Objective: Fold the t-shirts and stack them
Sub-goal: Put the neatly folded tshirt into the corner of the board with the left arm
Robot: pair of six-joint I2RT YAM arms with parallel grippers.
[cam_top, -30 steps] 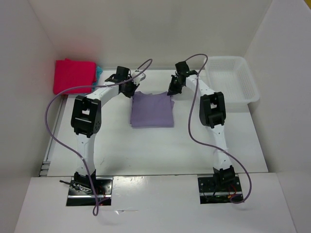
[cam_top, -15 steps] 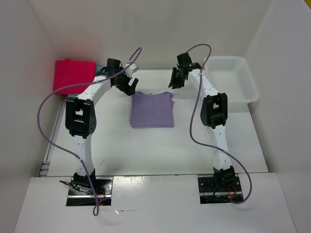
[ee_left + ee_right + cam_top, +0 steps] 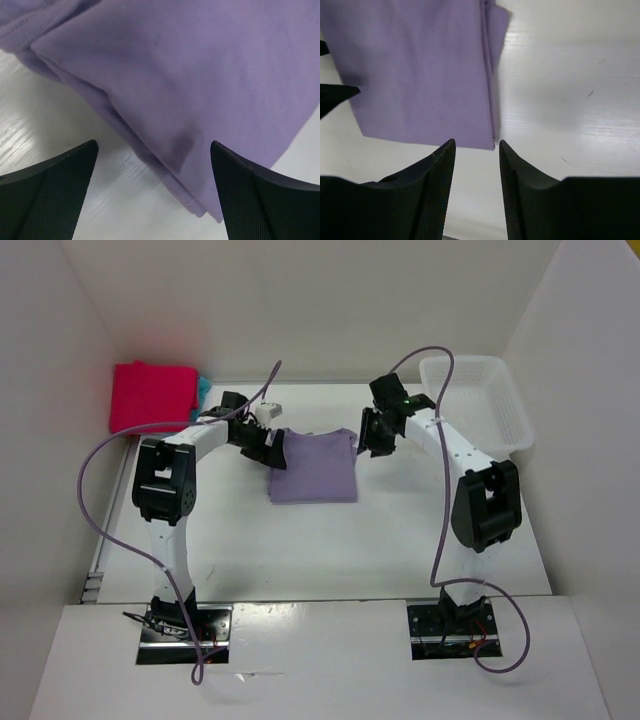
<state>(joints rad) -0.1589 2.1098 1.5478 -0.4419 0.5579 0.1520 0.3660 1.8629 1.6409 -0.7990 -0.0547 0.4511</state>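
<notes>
Lavender shirt [image 3: 312, 468] lay folded into a flat rectangle at the centre of the tabletop [image 3: 400, 540]. Magenta shirt [image 3: 152, 395] sat folded at 10 o'clock. A turquoise shirt [image 3: 204, 390] showed at its 3 o'clock edge; whether it lay under or beside could not be told. No orange shirt was visible.

Left tool [image 3: 268, 445] stood wide at the lavender shirt's 9 o'clock edge, holding nothing. Right tool [image 3: 476, 142] stood narrowly parted at the shirt's 1 o'clock corner, also empty.

Judgement: folding of this shirt appeared complete; moving it onto the stack at 10 o'clock remained.
</notes>
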